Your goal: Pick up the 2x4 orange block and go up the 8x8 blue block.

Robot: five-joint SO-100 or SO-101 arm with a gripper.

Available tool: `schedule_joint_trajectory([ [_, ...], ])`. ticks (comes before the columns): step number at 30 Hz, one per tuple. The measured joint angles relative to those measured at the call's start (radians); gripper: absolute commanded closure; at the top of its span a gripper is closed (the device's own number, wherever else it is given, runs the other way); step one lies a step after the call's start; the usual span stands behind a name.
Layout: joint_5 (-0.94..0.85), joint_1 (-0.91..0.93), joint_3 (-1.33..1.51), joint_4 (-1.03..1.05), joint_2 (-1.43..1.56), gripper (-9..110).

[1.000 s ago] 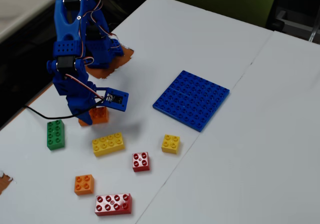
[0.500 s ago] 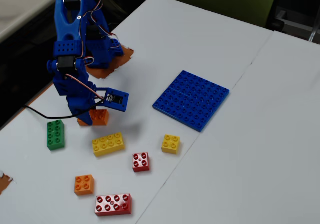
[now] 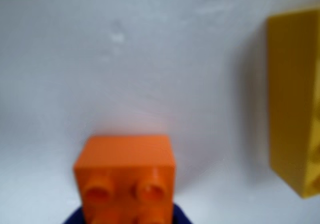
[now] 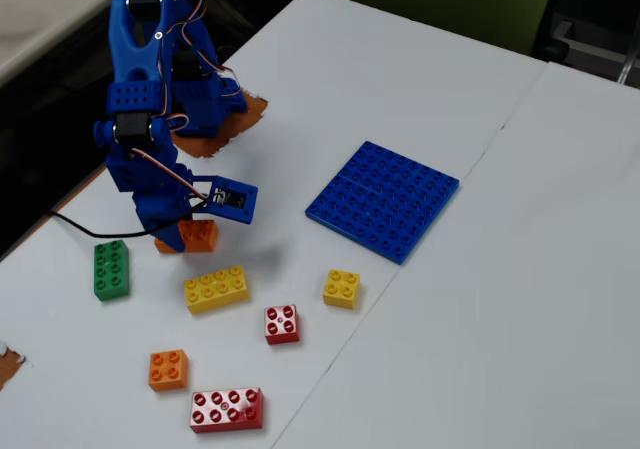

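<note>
The 2x4 orange block (image 4: 200, 235) lies on the white table at the left, partly hidden under the blue arm's gripper (image 4: 186, 233). In the wrist view the orange block (image 3: 125, 174) fills the bottom centre, studs toward the camera. Blue jaw tips hug both of its sides at the bottom edge, where the gripper (image 3: 127, 218) is shut on it. The block still rests at table level. The 8x8 blue block (image 4: 383, 199) lies flat to the right of the arm, well apart from the gripper, with nothing on it.
A yellow 2x4 brick (image 4: 216, 288) lies just in front of the gripper and shows at the right in the wrist view (image 3: 295, 109). Nearby are a green brick (image 4: 111, 269), a small yellow brick (image 4: 341, 288), a small red brick (image 4: 281, 323), a small orange brick (image 4: 168, 369) and a long red brick (image 4: 226, 409).
The orange block's visible end has shifted slightly toward the gripper and down since a second ago. The arm has barely moved.
</note>
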Motion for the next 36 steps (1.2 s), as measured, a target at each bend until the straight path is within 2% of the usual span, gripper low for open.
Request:
schedule_joint_trajectory([
  [12,0.000,-0.005,0.000,0.003,0.126,101],
  [24,0.011,-0.115,0.002,0.161,0.278,101],
  [30,0.279,-0.207,0.002,0.227,0.325,101],
  [36,0.629,-0.322,0.002,0.255,0.347,101],
])
